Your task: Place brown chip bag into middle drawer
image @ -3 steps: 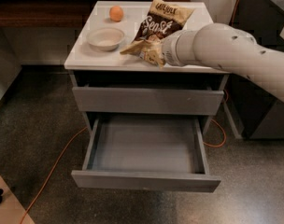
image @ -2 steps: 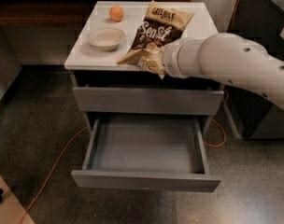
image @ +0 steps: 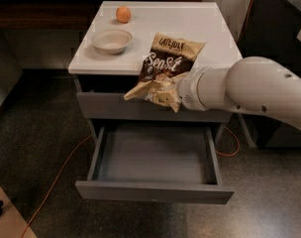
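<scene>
Claw [image: 176, 96] at the front edge of the white countertop [image: 200, 26]. White bowl [image: 112, 40] up-left of claw. Orange [image: 123, 14] farther back-left, beyond the bowl. Orange cable [image: 56, 178] on speckled floor [image: 31, 118], below-left of claw.

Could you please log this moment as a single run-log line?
gripper: shut on brown chip bag, at bag's lower right | bag: aloft by front edge of cabinet | middle drawer: open, empty, bag not yet inside

Smooth white rounded arm [image: 254, 86] with small dark screw holes, ringed wrist, gripper [image: 179, 94] at its tapered end.
</scene>
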Robot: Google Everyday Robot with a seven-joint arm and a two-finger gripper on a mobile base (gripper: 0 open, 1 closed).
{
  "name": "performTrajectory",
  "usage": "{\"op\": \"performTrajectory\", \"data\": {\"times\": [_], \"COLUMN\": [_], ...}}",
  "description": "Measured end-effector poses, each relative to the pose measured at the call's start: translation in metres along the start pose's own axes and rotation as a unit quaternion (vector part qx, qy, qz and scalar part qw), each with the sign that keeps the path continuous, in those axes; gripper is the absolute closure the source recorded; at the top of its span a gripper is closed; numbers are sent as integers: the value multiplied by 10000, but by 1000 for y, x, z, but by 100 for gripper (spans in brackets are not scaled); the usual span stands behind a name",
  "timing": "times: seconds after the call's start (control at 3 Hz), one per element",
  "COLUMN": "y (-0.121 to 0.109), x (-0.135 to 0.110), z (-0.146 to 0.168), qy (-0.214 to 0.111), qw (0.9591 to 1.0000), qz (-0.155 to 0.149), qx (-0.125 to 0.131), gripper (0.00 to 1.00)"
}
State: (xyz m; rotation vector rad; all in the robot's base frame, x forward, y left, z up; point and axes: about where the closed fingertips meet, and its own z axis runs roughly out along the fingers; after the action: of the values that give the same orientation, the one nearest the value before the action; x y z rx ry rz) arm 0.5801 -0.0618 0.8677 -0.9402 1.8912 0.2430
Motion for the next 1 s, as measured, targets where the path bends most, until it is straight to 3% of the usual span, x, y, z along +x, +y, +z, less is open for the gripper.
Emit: {"op": "performTrajectory", "data": {"times": [0.33, 0.67, 1.0], "y": [14, 23, 33], "x": [37, 68, 100], "z": [10, 22, 43], "qy": [221, 420, 685], "qw": [9977, 9925, 9830], "qz": [132, 138, -10], "qx": [-633, -1140, -1701], "gripper": [100, 100, 100]}}
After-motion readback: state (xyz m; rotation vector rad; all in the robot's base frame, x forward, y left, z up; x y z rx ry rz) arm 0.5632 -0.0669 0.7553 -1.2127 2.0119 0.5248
